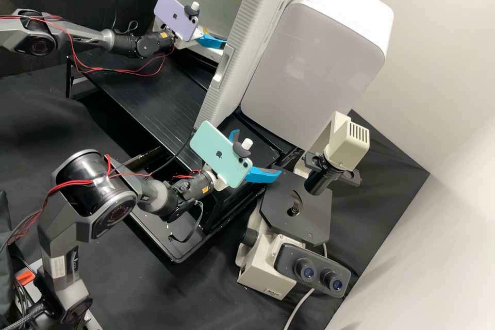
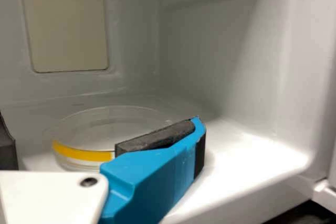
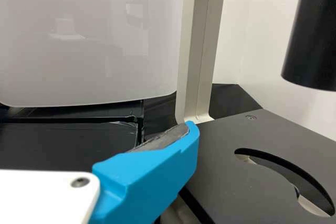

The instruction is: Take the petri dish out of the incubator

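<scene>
At twelve o'clock on the bench, left gripper [image 1: 214, 41] hangs open beside the petri dish [image 2: 100, 129], ungrasped inside the incubator [image 2: 236, 77]; extraction remains.

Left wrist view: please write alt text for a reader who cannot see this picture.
A clear petri dish with a yellow band on its side sits on the white floor of the incubator. The left gripper's blue finger, with a black pad, lies in front of the dish; a beige panel is on the back wall.
</scene>
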### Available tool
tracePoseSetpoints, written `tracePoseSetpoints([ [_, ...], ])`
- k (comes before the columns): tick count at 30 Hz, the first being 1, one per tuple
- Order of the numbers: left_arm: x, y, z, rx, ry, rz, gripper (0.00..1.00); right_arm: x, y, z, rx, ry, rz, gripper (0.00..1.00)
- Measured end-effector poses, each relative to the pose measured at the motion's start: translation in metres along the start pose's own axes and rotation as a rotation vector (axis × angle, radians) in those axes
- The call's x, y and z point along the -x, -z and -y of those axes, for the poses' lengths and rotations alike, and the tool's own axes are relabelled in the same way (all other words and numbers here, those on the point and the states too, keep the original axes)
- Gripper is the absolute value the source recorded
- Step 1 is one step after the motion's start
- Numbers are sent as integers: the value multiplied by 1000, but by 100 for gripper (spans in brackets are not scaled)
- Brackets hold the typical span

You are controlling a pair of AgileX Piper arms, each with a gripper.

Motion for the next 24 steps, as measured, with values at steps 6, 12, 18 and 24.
tracePoseSetpoints([
  [6, -1, -3, -3, 6, 5, 21, 100, 0, 0, 0, 0, 0, 0, 100],
  [12, -3, -4, -3, 8, 29, 21, 100, 0, 0, 0, 0, 0, 0, 100],
  [18, -4, -4, -4, 3, 35, 2, 100, 0, 0, 0, 0, 0, 0, 100],
  [24, -5, -4, -6, 7, 40, -9, 100, 0, 0, 0, 0, 0, 0, 100],
])
